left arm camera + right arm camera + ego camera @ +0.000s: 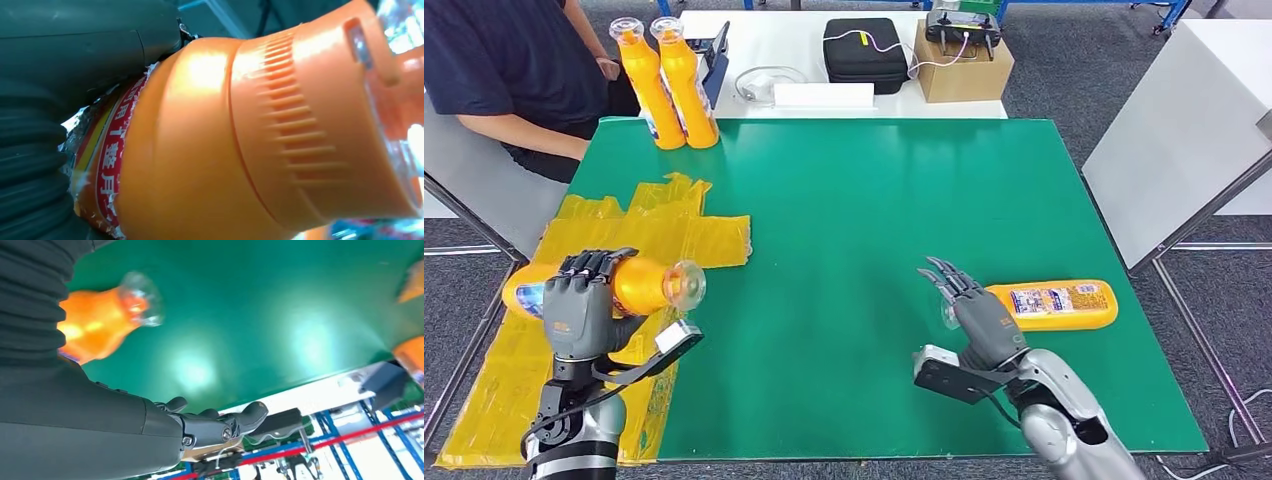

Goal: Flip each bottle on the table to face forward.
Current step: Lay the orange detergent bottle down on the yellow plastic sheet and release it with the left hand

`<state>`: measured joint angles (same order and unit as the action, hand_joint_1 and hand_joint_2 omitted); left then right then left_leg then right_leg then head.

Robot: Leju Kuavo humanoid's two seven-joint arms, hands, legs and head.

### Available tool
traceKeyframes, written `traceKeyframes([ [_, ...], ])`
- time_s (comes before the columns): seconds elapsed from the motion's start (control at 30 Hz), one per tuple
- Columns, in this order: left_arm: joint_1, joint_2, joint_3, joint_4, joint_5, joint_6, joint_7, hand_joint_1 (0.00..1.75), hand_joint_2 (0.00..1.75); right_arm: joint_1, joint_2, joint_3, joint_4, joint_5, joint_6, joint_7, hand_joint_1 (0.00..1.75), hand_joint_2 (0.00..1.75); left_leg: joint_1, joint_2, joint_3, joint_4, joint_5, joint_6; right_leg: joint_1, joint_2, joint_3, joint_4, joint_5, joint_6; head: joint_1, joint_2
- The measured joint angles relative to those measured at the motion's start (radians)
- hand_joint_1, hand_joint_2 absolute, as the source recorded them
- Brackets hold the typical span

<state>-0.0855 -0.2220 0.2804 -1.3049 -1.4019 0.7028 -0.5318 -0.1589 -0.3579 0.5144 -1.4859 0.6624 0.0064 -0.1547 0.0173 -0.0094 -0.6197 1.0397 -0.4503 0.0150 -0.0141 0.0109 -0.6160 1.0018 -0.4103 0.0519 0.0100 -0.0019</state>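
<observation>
Left robot hand [579, 305] grips lying bottle [639, 285]; right robot hand [974, 310] spread beside another bottle [1054, 303]

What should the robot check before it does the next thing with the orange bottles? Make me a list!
1. Left hand has a firm hold on its bottle: ok, fingers wrap around the body.
2. Held bottle's label faces forward: cannot tell, the hand covers most of it.
3. Right hand is free: ok, fingers spread, holding nothing.
4. Lying bottle is close to the right hand: ok, it lies just beside it.
5. Two upright bottles stand out of the way: ok, at the far left edge of the green table.
6. The person keeps away from the hands: ok, seated past the far corner.
</observation>
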Motion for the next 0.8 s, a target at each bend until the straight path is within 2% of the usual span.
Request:
traceKeyframes([
  [0.13, 0.003, 0.040, -0.032, 0.081, -0.048, 0.000, 0.151, 1.75, 1.75, 0.022, -0.096, -0.031, -0.058, -0.037, 0.040, 0.009, 0.00, 1.75, 0.000, 0.000, -0.001, 0.000, 0.000, 0.000, 0.000, 0.000, 0.000, 0.000, 0.000, 0.000, 0.000, 0.000],
  [0.3, -0.024, 0.080, -0.089, 0.213, -0.059, -0.005, 0.190, 1.75, 1.75, 0.035, -0.164, -0.054, -0.097, -0.057, 0.068, 0.014, 0.00, 1.75, 0.000, 0.000, -0.001, 0.000, 0.000, 0.000, 0.000, 0.000, 0.000, 0.000, 0.000, 0.000, 0.000, 0.000],
  [0.33, -0.035, 0.090, -0.107, 0.261, -0.050, -0.015, 0.190, 1.42, 1.75, 0.032, -0.173, -0.058, -0.099, -0.063, 0.082, 0.017, 0.00, 1.75, 0.000, 0.000, -0.001, 0.000, 0.000, 0.000, 0.000, 0.000, 0.000, 0.000, 0.000, 0.000, 0.000, 0.000],
  [0.37, -0.049, 0.102, -0.128, 0.312, -0.039, -0.028, 0.186, 0.99, 1.75, 0.027, -0.183, -0.062, -0.100, -0.069, 0.097, 0.019, 0.00, 1.75, 0.000, 0.000, -0.001, 0.000, 0.000, 0.000, 0.000, 0.000, 0.000, 0.000, 0.000, 0.000, 0.000, 0.000],
  [0.43, -0.073, 0.124, -0.173, 0.405, -0.018, -0.064, 0.169, 0.11, 0.87, 0.013, -0.201, -0.070, -0.097, -0.080, 0.125, 0.023, 0.00, 1.75, 0.000, 0.000, -0.001, 0.000, 0.000, 0.000, 0.000, 0.000, 0.000, 0.000, 0.000, 0.000, 0.000, 0.000],
  [0.47, -0.085, 0.133, -0.194, 0.442, -0.008, -0.082, 0.158, 0.00, 0.44, 0.005, -0.209, -0.073, -0.093, -0.084, 0.136, 0.024, 0.00, 1.75, -0.001, 0.000, -0.001, 0.000, 0.000, 0.000, 0.000, 0.000, 0.000, 0.000, 0.000, 0.000, 0.000, 0.000],
  [0.5, -0.096, 0.142, -0.215, 0.476, 0.003, -0.099, 0.147, 0.00, 0.00, -0.003, -0.218, -0.077, -0.088, -0.089, 0.147, 0.026, 0.00, 1.75, -0.001, 0.000, -0.001, 0.000, 0.000, 0.000, 0.000, 0.000, 0.000, 0.000, 0.000, 0.000, 0.000, 0.000],
  [0.63, -0.143, 0.173, -0.283, 0.568, 0.068, -0.146, 0.103, 0.00, 0.00, -0.043, -0.248, -0.095, -0.047, -0.096, 0.175, 0.036, 0.00, 1.75, -0.001, -0.003, 0.001, 0.000, 0.001, 0.001, -0.001, -0.004, 0.003, 0.000, 0.000, 0.000, 0.000, 0.000],
  [0.8, -0.169, 0.187, -0.334, 0.615, 0.169, -0.180, 0.049, 0.00, 0.00, -0.083, -0.253, -0.110, 0.039, -0.056, 0.171, 0.056, 0.00, 1.75, -0.001, -0.004, 0.001, 0.000, 0.001, 0.001, -0.001, -0.004, 0.004, 0.000, 0.000, 0.000, 0.000, 0.000],
])
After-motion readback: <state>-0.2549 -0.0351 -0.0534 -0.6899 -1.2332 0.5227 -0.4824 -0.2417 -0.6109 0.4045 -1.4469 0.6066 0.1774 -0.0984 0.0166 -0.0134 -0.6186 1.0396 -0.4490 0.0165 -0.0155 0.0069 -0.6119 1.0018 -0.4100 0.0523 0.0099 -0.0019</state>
